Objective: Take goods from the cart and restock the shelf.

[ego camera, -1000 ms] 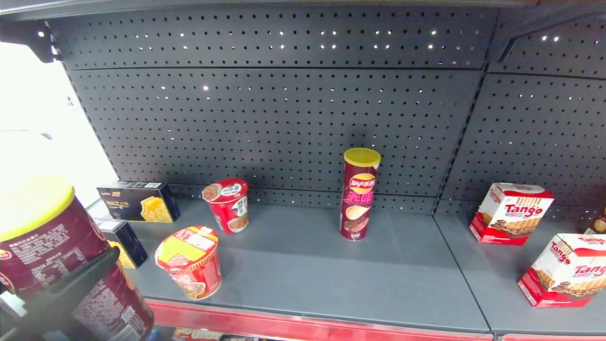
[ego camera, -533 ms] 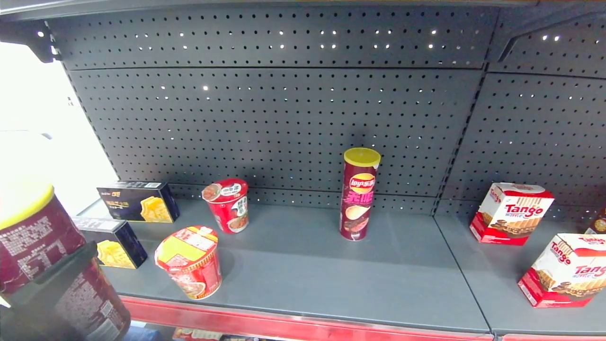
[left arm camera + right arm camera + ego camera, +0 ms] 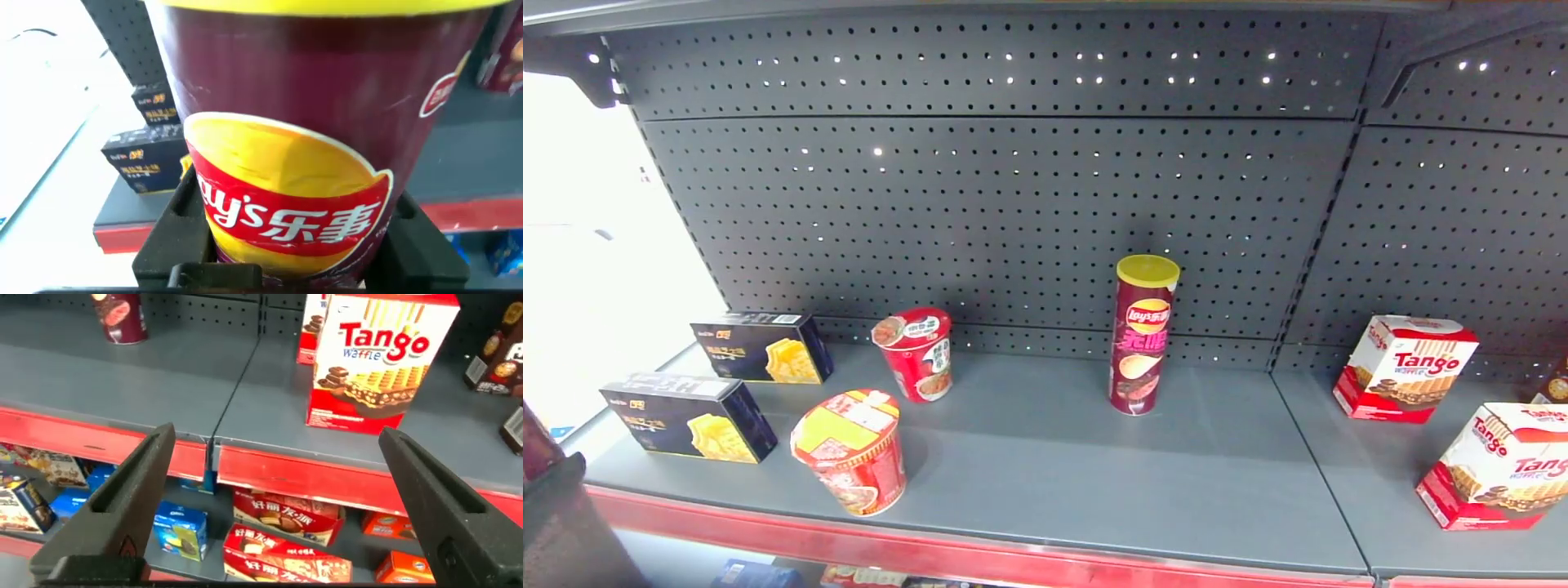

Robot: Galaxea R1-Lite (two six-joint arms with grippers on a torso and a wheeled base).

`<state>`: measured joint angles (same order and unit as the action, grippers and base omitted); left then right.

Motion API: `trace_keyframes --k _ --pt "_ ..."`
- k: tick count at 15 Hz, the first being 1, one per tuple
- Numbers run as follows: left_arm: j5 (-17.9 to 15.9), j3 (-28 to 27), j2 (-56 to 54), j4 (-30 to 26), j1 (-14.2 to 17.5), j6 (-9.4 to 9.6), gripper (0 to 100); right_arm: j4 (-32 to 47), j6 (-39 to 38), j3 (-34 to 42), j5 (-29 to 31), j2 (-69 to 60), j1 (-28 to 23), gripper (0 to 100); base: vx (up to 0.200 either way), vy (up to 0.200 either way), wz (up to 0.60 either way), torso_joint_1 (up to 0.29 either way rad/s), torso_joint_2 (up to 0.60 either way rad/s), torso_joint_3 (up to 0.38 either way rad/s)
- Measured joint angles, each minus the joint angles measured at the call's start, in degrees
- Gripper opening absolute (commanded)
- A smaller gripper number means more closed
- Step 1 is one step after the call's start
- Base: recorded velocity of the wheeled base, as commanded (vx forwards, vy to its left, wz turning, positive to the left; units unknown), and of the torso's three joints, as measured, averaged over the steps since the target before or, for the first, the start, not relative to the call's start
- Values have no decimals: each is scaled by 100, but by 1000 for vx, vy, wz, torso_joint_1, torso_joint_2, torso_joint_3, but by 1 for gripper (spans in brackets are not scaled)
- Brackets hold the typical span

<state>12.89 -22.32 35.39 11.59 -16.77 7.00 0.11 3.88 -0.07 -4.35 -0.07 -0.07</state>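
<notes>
Along the grey shelf (image 3: 1111,490) in the head view, a standing chip can (image 3: 1144,336), maroon with a yellow lid, is sitting upright near the pegboard (image 3: 1013,212). To its left two red noodle cups are standing apart, the rear noodle cup (image 3: 918,354) close to the back panel and the front noodle cup (image 3: 853,452) near the red front edge. Farther left two dark boxes are lying flat, the rear dark box (image 3: 764,348) behind the front dark box (image 3: 691,417). In the right bay the rear wafer box (image 3: 1408,368) and the front wafer box (image 3: 1497,465) are resting. At the lower left corner the left gripper (image 3: 557,518) is showing as a dark finger below the shelf's front edge, with a sliver of the held chip can (image 3: 533,447) above it.

From the left wrist view, the left gripper (image 3: 294,249) is clamping the held chip can (image 3: 310,90) between its two black fingers (image 3: 176,237), one on each side of the lower body. The can is upright and off the shelf, in front of it near its left end, with the dark boxes beyond.

From the right wrist view, the right gripper (image 3: 282,502) is hanging with its fingers (image 3: 122,502) spread wide and nothing between them, in front of the shelf's red edge. The front wafer box (image 3: 381,359) is standing just behind that edge. Below it, red snack boxes (image 3: 286,518) and blue packets (image 3: 181,531) are lying.
</notes>
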Motion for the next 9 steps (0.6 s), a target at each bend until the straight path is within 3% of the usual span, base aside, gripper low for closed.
trace_keyframes --k 3,9 --pt "-17 -22 -91 -13 7 -29 0 32 -163 -6 697 7 -218 100 0 0 0 0 0 0" --pt "-33 -149 -113 -100 -6 -30 0 13 11 -41 535 10 -299 100 0 0 0 0 0 0"
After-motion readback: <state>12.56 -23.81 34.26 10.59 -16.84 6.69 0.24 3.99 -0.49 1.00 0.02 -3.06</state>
